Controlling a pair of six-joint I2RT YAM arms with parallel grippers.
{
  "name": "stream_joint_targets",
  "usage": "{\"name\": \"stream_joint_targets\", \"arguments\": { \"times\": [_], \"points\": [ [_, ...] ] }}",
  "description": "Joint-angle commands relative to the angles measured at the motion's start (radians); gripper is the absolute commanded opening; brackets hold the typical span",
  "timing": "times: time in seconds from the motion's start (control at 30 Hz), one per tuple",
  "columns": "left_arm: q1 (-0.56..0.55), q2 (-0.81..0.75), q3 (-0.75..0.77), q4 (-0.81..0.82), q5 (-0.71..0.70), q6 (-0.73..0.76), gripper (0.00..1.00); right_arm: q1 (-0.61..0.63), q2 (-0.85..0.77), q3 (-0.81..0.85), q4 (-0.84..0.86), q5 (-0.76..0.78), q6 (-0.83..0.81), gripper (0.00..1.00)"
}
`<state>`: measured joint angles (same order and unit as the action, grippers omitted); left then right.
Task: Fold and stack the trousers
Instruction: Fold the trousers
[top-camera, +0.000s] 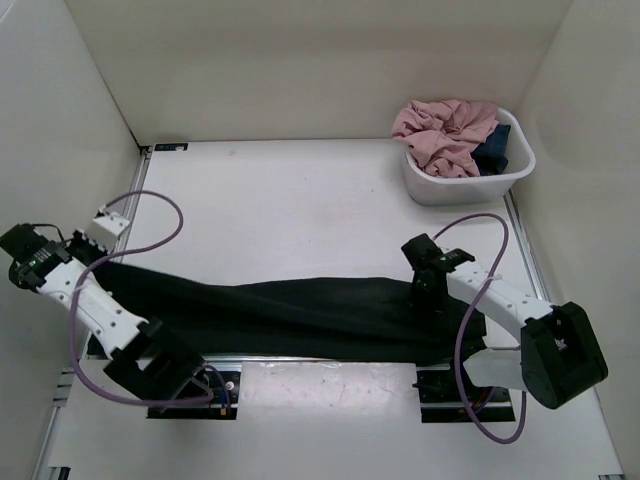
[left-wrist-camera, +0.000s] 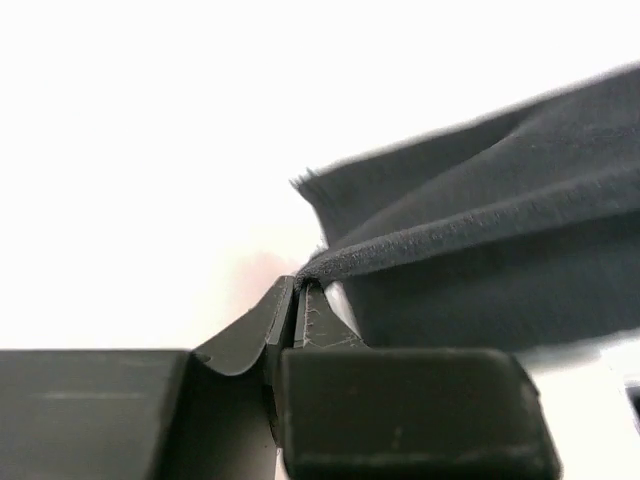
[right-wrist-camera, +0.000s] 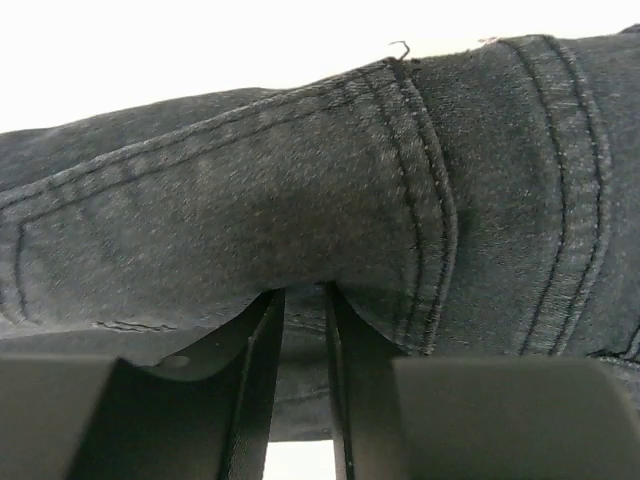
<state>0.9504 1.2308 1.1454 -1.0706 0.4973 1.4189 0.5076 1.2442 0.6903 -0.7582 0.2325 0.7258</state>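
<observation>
The white table (top-camera: 300, 200) carries everything, and both arms reach onto it from its near edge. The trousers (top-camera: 300, 310) are the largest thing on it: a pair in black, soft fabric, stretched out lengthways in a long band along the near part of the table, running from the left gripper (left-wrist-camera: 298, 285) at one end to the right gripper (right-wrist-camera: 300, 295) at the other. The middle of the band lies flat on the surface between the two tools.

Beyond the right gripper, towards the far right corner and well apart from it, stands a white plastic bin (top-camera: 440, 190). A crumpled pink garment (top-camera: 445, 130) fills most of it, and a dark blue garment (top-camera: 497, 145) is tucked in on the right side.

At the left gripper, the fingers are pressed together with no gap to be seen. A thin folded edge of the trouser leg is pinched right at their tips. From there the cloth slopes down and fans out away from the tool, and a frayed hem corner shows just past the pinch.

At the right gripper, the fingers (right-wrist-camera: 255, 370) stand only a narrow slot apart. The stitched, seamed end of the trousers lies across their tips, and a fold sags down into the slot. I cannot tell whether the pads are actually clamping that fold.
</observation>
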Motion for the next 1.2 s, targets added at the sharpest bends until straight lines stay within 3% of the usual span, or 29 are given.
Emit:
{"name": "stream_joint_targets", "arguments": {
  "times": [0.0, 0.1, 0.27, 0.4, 0.57, 0.9, 1.03, 1.17],
  "points": [
    [-0.025, -0.082, 0.089, 0.127, 0.192, -0.152, 0.15, -0.012, 0.021, -0.002, 0.005, -0.007, 0.026, 0.26],
    [-0.025, -0.073, 0.088, 0.127, 0.155, -0.131, 0.15, -0.012, 0.021, -0.037, 0.005, -0.007, 0.037, 0.25],
    [-0.025, -0.132, -0.093, 0.081, 0.019, 0.134, 0.15, -0.012, 0.021, -0.116, 0.023, -0.028, 0.079, 0.21],
    [0.031, -0.188, -0.274, 0.142, -0.060, 0.257, 0.15, -0.012, 0.000, -0.155, 0.023, -0.028, 0.103, 0.20],
    [0.102, -0.211, -0.366, 0.152, -0.153, 0.445, 0.15, -0.023, -0.009, -0.189, -0.010, -0.018, 0.113, 0.19],
    [0.223, -0.120, -0.345, 0.186, -0.178, 0.561, 0.15, -0.188, -0.028, -0.210, -0.058, -0.009, 0.071, 0.16],
    [0.248, -0.145, -0.439, 0.186, -0.230, 0.641, 0.22, -0.222, -0.028, -0.201, -0.058, -0.009, 0.052, 0.16],
    [0.248, -0.221, -0.544, 0.273, -0.194, 0.623, 0.22, -0.231, -0.066, -0.158, -0.079, -0.018, 0.034, 0.16]
  ]
}}
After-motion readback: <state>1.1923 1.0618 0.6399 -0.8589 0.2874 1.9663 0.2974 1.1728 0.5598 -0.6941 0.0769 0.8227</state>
